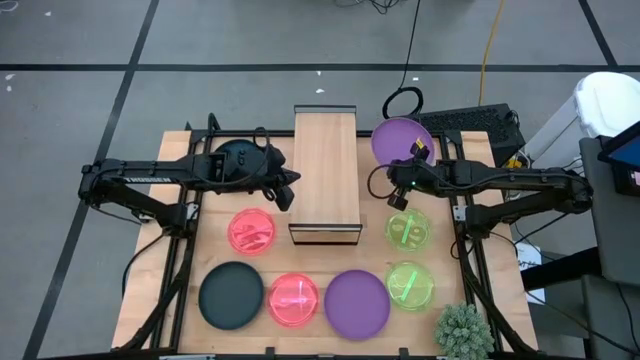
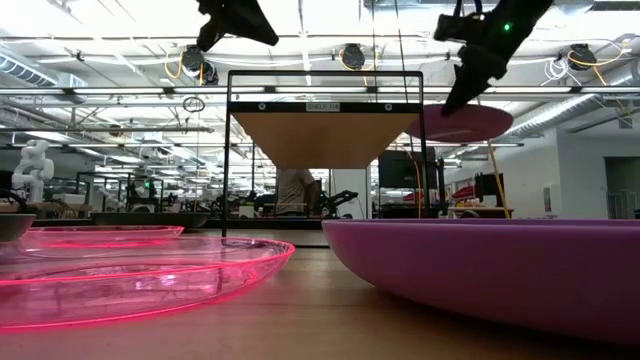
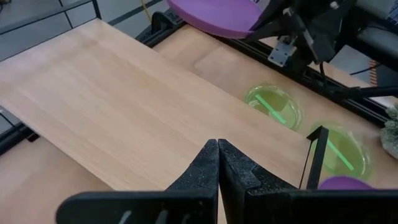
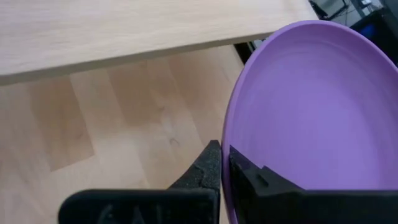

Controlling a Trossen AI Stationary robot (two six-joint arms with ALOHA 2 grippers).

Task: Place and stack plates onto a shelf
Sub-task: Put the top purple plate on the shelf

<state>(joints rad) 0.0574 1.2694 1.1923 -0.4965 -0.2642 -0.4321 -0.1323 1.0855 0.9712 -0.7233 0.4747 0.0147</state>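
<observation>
2 arms are up over the table, one at each long side of the shelf [image 1: 326, 175]. The shelf stands mid-table, its wood top bare.

Right gripper [image 1: 414, 152]: fingers pinched on the rim of a purple plate [image 1: 402, 140]. The right wrist view shows the rim [image 4: 231, 149] clamped between the 2 dark fingers. The plate is lifted clear of the table, just beside the shelf's right edge toward its far end. In the low view it hangs about level with the shelf top, slightly tilted.

Left gripper [image 1: 289, 189]: fingers pressed together on nothing, as the left wrist view shows. It sits at the shelf's left edge, above the plank.

Plates on the table, placed relative to the shelf:
- 1 dark plate [image 1: 238, 156] left of it, partly under the left arm.
- 1 pink-red plate [image 1: 251, 231] left of its near end.
- 1 dark plate [image 1: 231, 294], 1 pink-red plate [image 1: 293, 299] and 1 purple plate [image 1: 357, 303] in a row in front of it.
- 2 green plates [image 1: 407, 229], [image 1: 409, 285] right of its near end, one behind the other.

7 plates counted; none on the shelf yet.
</observation>
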